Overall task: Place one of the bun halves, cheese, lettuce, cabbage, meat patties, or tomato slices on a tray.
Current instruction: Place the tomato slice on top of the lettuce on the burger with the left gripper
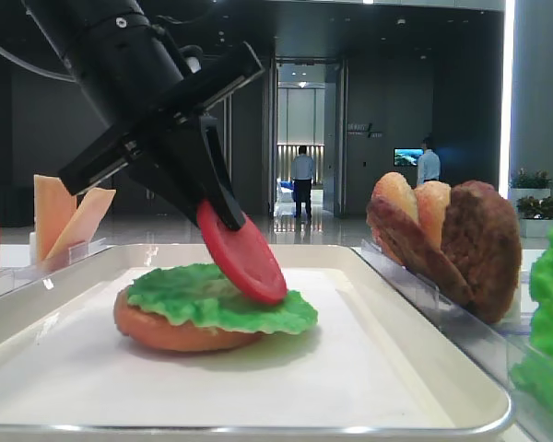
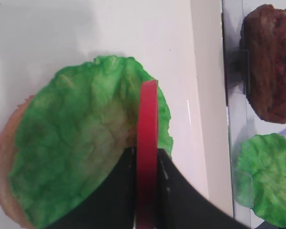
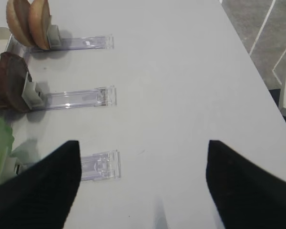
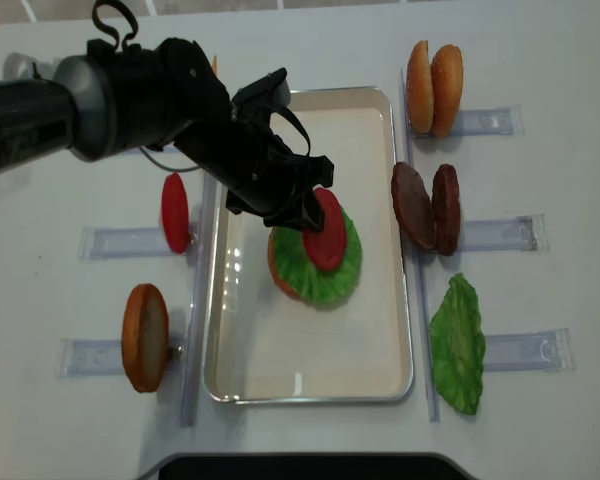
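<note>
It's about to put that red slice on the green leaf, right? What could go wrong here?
The tomato slice is held tilted, with only its lower edge near the lettuce, so once released it may slide off onto the tray. It might also cling to the left end effector and tug the lettuce askew.

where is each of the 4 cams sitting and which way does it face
Exterior high: low at the tray edge, looking level across it at the left gripper shut on a tomato slice.
Right wrist: on the right arm, looking down at the table; both black fingers of the open right gripper show.
Left wrist: on the left arm, looking down over the edge-on slice at lettuce.
Realsense: overhead, straight down; left arm shows.
Shared: all but the right wrist see the slice over the lettuce.
</note>
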{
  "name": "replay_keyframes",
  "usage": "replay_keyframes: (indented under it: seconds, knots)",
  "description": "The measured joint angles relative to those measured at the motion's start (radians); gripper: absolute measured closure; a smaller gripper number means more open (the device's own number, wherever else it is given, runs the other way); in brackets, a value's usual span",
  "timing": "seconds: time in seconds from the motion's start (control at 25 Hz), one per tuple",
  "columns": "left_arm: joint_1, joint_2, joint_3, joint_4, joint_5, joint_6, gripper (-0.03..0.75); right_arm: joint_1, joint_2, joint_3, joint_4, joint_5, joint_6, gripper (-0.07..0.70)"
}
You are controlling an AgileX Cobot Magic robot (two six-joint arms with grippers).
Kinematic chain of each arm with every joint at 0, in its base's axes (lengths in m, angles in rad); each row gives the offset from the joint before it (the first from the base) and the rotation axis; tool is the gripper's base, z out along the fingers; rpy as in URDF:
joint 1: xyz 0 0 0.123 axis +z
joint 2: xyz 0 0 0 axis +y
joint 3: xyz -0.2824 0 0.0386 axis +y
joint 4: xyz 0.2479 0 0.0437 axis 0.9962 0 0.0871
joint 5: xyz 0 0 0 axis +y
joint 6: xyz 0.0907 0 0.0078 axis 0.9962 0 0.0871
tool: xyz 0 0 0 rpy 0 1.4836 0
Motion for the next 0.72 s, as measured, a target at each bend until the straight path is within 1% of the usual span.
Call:
replay_keyframes:
  seconds: [0.52,0.72]
  knots:
    - [0.0,-0.004,0.0,-0.001,0.007,0.015,0.662,0.0,0.0,0.0,0.0,0.0,0.0,0.113]
    - [0.0,-0.009,0.0,-0.001,0.024,0.016,0.662,0.0,0.0,0.0,0.0,0.0,0.0,0.113]
